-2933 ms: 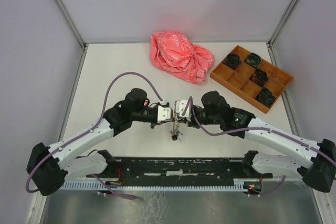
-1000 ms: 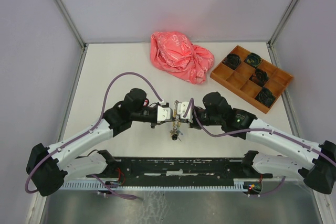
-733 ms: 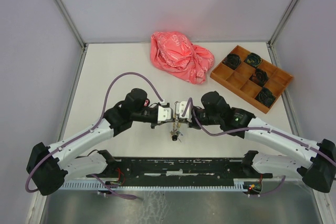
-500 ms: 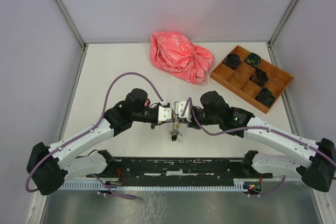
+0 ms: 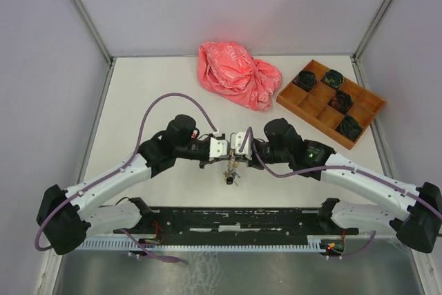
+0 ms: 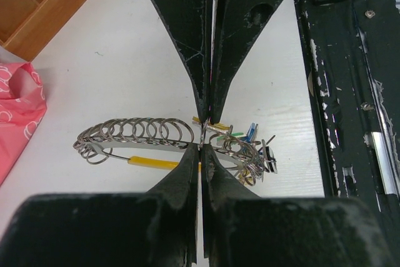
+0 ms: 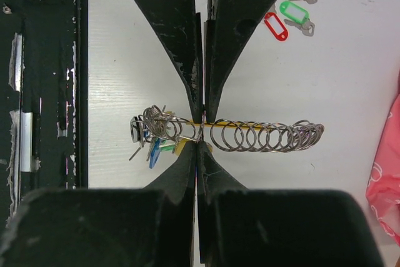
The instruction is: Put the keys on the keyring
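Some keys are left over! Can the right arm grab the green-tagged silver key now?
Probably not yet: the right gripper is shut on the large thin silver keyring. Nothing seems to block the green-tagged silver key, so it must just let go first.

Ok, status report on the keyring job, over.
Left gripper and right gripper both shut on the keyring. Some keys bunched at one end. Three loose keys on the table, red and green tags. Nothing seen in the way.
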`<control>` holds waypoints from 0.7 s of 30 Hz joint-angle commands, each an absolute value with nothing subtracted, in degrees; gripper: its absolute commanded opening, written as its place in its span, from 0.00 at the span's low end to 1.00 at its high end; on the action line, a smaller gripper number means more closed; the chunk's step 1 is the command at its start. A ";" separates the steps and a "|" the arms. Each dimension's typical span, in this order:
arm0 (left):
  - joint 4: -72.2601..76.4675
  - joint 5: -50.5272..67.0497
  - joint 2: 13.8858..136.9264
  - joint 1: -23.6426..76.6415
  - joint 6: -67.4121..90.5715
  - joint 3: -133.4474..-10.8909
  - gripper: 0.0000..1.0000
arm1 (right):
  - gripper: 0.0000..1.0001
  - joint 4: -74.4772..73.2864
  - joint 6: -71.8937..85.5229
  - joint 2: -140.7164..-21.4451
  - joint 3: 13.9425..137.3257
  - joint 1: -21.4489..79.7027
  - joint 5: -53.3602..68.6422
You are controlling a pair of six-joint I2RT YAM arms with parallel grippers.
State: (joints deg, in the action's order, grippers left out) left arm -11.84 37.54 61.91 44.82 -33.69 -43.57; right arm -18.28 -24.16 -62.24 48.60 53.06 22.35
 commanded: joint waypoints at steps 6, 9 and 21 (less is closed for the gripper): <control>-10.26 36.31 65.12 45.22 -26.76 -48.86 0.03 | 0.01 -18.22 -30.52 -60.48 51.31 53.87 24.66; -9.68 36.88 65.68 44.54 -24.87 -49.45 0.03 | 0.01 -19.72 -31.66 -60.83 51.45 54.02 24.24; -2.58 40.24 62.92 42.28 -17.80 -47.76 0.03 | 0.01 -16.62 -29.41 -60.27 47.46 54.33 18.96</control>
State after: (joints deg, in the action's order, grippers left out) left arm -10.94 39.27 65.32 42.52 -22.35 -45.93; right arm -19.99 -30.48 -60.80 48.58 53.52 19.44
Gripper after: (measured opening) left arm 0.043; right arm 0.012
